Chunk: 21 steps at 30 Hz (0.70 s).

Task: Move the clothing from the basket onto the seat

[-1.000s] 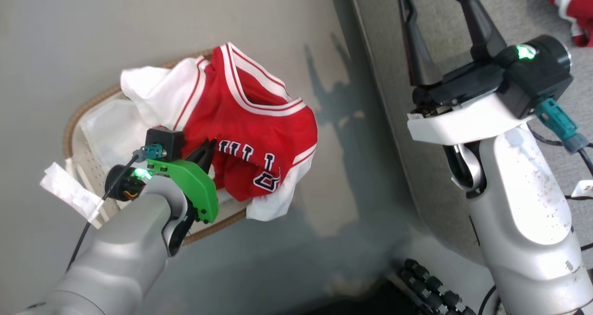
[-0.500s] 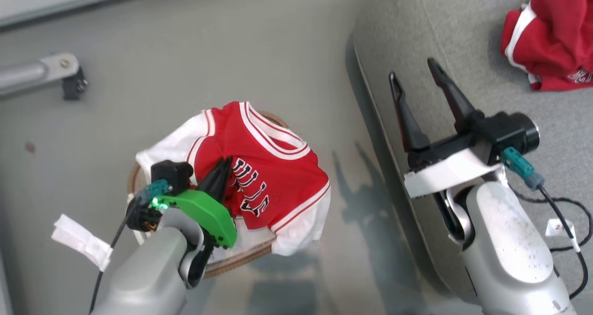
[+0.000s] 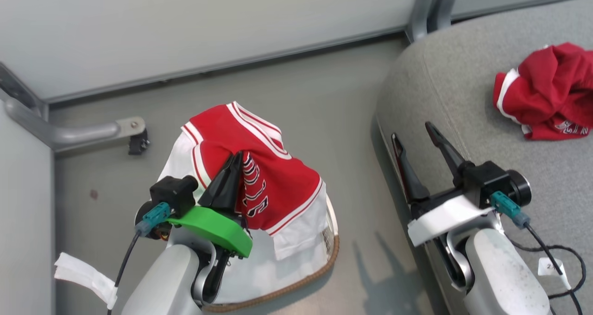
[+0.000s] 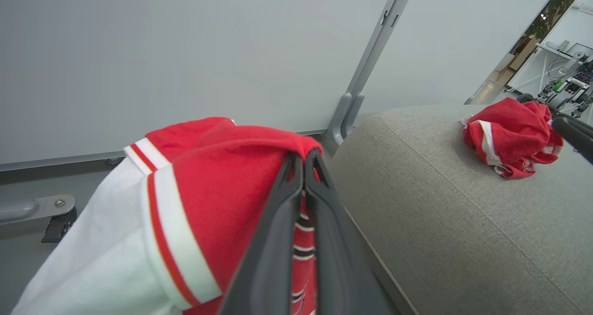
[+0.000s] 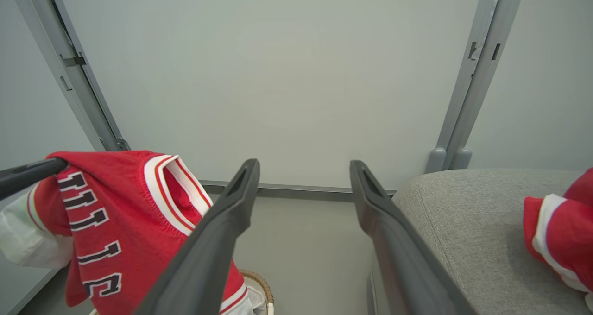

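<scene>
Over the last second the robot straightens up and the left gripper (image 3: 237, 160), jaws pinched shut on the jersey (image 3: 278, 190), hauls it up so it hangs over the basket (image 3: 305, 278) beside the seat (image 3: 463, 102) instead of slumping in it, so the pick looks done and only the carry to the seat remains. The right gripper (image 3: 411, 130) hangs at the seat's edge, jaws wide and empty, and the smaller red piece (image 3: 542, 90) already lies crumpled on the seat. Seat's grey fabric, with smooth grey floor (image 3: 301, 83) beside it and pale wall panels (image 3: 208, 23) behind.
</scene>
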Available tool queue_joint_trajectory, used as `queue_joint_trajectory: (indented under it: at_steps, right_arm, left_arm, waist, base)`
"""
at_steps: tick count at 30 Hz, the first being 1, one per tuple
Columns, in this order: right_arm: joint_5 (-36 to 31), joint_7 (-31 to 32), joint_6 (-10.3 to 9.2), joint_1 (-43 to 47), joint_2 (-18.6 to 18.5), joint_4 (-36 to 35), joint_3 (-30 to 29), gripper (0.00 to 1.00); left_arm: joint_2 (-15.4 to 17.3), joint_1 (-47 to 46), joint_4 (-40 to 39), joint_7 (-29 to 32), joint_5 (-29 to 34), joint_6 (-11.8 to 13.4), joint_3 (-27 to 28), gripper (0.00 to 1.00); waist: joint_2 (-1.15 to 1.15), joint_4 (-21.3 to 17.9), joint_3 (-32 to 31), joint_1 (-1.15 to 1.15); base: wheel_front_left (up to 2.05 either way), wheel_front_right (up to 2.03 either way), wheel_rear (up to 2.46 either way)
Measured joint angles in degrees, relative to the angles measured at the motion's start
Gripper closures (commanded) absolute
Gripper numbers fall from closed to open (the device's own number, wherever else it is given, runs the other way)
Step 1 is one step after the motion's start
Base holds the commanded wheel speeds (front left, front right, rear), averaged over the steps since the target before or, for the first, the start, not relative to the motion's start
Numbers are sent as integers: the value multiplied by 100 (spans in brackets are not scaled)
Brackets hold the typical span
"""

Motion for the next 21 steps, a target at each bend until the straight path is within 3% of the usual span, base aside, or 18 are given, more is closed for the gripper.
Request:
queue_joint_trajectory:
  at_steps: [15, 21]
  right_arm:
    - [76, 0, 0, 687, -3, 166, 140, 0]
    - [1, 0, 0, 789, -5, 257, 719, 0]
  left_arm:
    - [-230, 276, -1185, 0, 586, -1, 568, 100]
    - [-288, 304, -1250, 0, 610, -1, 459, 100]
  waist:
    - [0, 368, -911, 0]
    - [0, 518, -980, 0]
  base:
    - [0, 0, 0]
    - [0, 0, 0]
